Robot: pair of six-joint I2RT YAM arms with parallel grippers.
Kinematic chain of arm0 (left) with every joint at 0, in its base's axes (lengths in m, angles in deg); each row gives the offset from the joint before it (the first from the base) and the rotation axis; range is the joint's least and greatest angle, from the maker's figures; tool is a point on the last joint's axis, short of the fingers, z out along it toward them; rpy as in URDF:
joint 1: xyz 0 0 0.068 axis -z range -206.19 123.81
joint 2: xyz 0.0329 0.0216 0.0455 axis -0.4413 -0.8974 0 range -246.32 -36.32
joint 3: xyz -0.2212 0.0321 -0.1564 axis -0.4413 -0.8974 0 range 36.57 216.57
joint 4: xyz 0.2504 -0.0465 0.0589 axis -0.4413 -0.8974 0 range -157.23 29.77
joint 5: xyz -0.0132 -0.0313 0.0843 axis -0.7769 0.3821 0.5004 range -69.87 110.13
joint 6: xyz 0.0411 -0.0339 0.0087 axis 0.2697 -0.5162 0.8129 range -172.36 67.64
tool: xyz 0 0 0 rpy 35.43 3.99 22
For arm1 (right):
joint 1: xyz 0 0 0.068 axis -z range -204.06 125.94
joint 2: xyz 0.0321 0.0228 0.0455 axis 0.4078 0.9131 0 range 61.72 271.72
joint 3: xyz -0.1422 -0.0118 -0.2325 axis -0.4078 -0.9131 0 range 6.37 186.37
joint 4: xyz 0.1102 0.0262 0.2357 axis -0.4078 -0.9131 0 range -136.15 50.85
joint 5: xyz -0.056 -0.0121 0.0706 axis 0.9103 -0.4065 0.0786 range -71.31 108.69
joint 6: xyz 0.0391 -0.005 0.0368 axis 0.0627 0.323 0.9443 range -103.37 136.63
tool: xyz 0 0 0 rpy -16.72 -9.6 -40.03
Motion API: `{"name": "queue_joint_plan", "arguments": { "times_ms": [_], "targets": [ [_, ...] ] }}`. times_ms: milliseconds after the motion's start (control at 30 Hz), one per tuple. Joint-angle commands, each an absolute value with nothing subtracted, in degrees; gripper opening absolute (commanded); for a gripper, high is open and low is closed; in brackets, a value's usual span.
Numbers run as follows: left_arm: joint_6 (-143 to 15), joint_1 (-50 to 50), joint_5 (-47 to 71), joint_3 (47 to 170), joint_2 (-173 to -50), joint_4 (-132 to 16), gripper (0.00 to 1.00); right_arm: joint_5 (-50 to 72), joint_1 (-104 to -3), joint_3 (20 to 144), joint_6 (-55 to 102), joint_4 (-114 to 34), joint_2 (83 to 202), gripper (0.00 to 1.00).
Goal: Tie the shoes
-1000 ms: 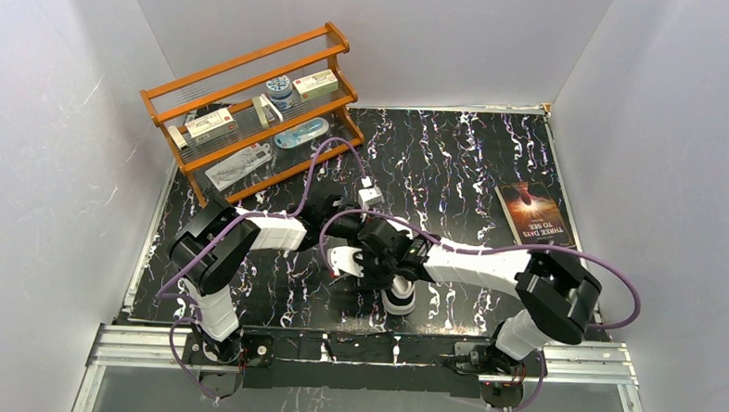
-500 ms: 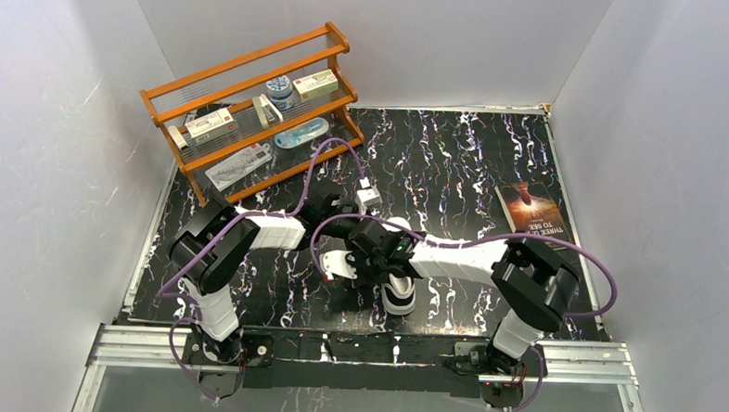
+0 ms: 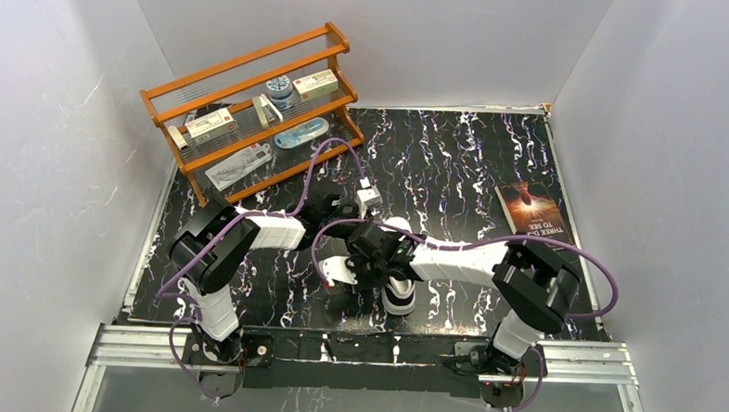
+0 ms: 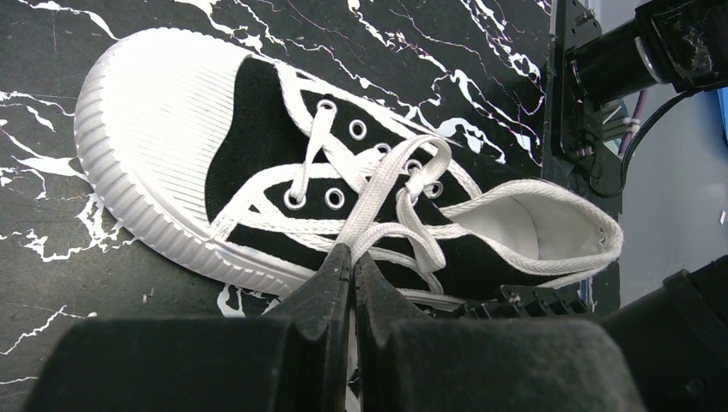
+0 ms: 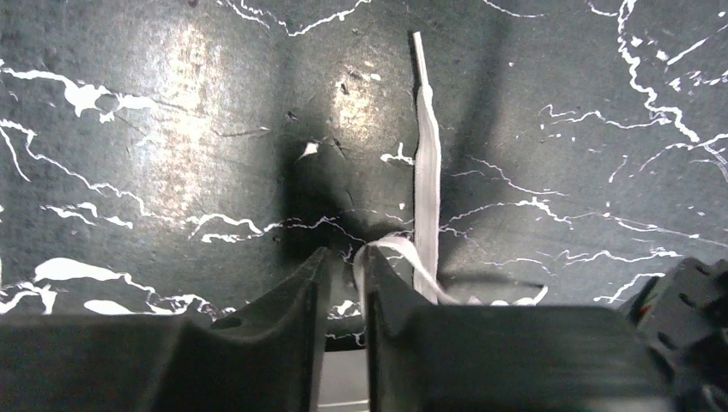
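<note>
Evidently mid-knot: both pincers are at the laces, and nothing is tied yet.

The sneaker point(image 3: 399, 293) lies on the table point(image 3: 474, 164) at lower centre of the top view, between the two arms. The left pincer point(image 4: 352, 257) is clamped on a lace strand point(image 4: 378, 193) beside the shoe. The right pincer point(image 5: 343, 266) stands narrowly apart over the loose lace end point(image 5: 425, 172), whose curl touches one fingertip and seems unpinched. The next move probably calls for closing on that curl, then drawing it across the held strand.
</note>
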State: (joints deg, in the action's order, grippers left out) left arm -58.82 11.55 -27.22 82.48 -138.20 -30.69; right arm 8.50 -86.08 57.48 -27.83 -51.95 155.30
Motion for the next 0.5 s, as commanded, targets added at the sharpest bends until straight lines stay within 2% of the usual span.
{"name": "queue_joint_plan", "arguments": {
  "times_ms": [0,100,300,467],
  "targets": [
    [-58.72,11.98,-28.4,84.02,-135.15,-30.71,0.0,6.26,-86.38,57.92,-27.36,-53.17,158.08,0.21],
    [-58.45,11.91,-28.07,84.11,-134.72,-31.21,0.0,6.56,-86.38,58.16,-25.29,-53.49,157.36,0.01],
    [-57.64,11.96,-27.31,83.28,-133.19,-31.29,0.0,5.44,-86.99,60.75,-19.37,-60.41,151.05,0.0],
    [-57.99,11.96,-26.27,81.75,-131.38,-30.38,0.0,-1.19,-87.25,64.02,-5.64,-65.6,143.04,0.0]
  ]
}}
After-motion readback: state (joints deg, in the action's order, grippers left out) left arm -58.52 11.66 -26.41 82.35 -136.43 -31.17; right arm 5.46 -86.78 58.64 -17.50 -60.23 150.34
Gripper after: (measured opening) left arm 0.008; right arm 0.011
